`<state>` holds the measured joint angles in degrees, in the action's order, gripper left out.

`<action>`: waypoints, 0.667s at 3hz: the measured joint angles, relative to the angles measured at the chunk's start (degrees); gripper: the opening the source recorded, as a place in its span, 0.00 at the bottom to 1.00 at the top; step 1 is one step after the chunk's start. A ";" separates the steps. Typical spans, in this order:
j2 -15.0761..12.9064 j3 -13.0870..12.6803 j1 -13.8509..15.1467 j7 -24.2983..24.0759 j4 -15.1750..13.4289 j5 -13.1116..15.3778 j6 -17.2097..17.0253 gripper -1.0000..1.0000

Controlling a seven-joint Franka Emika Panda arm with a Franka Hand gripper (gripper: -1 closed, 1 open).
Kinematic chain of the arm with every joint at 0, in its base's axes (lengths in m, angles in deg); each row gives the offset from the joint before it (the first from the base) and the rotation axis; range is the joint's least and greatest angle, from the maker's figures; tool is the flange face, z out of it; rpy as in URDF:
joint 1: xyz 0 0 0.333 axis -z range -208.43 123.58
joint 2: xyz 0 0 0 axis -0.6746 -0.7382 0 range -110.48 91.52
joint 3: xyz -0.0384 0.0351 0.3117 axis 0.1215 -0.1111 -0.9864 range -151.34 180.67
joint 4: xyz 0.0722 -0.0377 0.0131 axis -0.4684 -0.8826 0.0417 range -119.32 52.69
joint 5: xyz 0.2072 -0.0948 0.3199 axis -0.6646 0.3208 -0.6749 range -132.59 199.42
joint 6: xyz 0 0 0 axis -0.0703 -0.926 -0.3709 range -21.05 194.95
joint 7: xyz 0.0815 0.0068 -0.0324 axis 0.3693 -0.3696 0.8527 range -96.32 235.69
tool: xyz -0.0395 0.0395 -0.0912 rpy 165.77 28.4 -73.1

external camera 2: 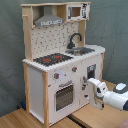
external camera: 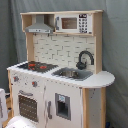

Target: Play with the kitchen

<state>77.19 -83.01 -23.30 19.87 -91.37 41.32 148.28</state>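
Here, gripper (external camera 2: 89, 86) sits low, facing kitchen (external camera 2: 60, 75) front, just right of oven door (external camera 2: 64, 96), likely lined up for cupboard handle; finger state cannot be told.

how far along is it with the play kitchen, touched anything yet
Nothing looks done: in both exterior views the kitchen has its oven door closed, and the hob and sink are bare. In hand: in the second exterior view the gripper is at the front panel right of the oven door; contact can't be confirmed. Left: actually working a door, knob or faucet.
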 joint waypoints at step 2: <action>1.04 0.39 6.01 -5.13 -3.81 0.00 6.57 1.00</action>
<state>78.23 -82.62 -17.29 14.74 -95.18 41.31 154.85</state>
